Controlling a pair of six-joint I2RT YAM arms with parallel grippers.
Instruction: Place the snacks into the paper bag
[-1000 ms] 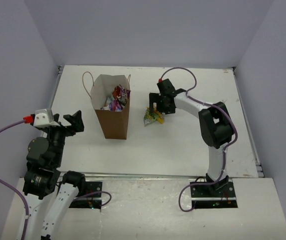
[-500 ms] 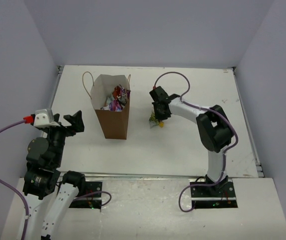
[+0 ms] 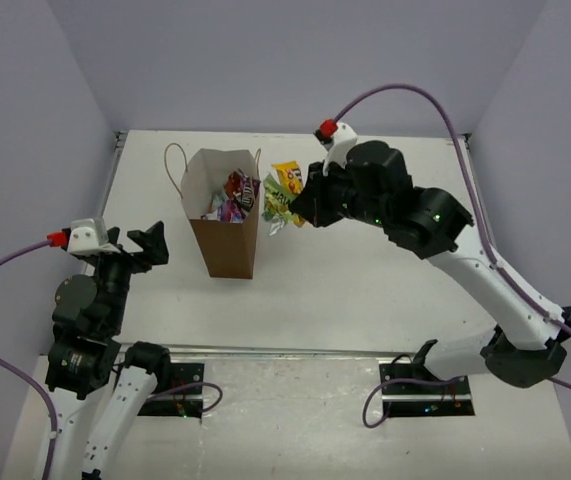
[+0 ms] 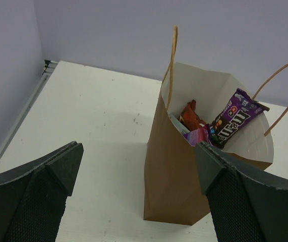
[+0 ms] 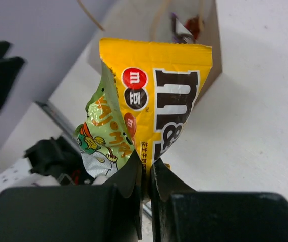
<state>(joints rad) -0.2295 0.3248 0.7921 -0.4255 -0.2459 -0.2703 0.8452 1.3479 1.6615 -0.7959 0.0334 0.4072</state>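
The left arm is folded close over its base at the near-left corner of the bench [image 3: 365,285], its wrist level and aimed toward the middle. The left pincer [image 3: 156,245] is spread wide with nothing between its fingers, well apart from the bag. In the left wrist view the two dark fingers frame the paper bag [image 3: 227,250], which stands upright on the bench left of centre with its mouth open and thin loop handles sticking up from the rim. Inside it, against the pale lining, a purple M&M's packet [image 4: 236,117] leans on the far wall, a red-orange packet [image 4: 190,113] sits beside it, and other wrappers lie lower down, too jumbled to tell apart. Just right of the bag's mouth, the right pincer [image 3: 301,203] is clamped shut on the lower edge of two packets at once: a yellow M&M's packet [image 5: 170,96] and a yellow-green packet [image 5: 99,132] pressed against its side. Both hang clear of the bench, close to the bag's right rim; whether they touch it cannot be told. The right arm rises from its base at the near right, bends at a high elbow, and reaches leftward with its wrist toward the bag.
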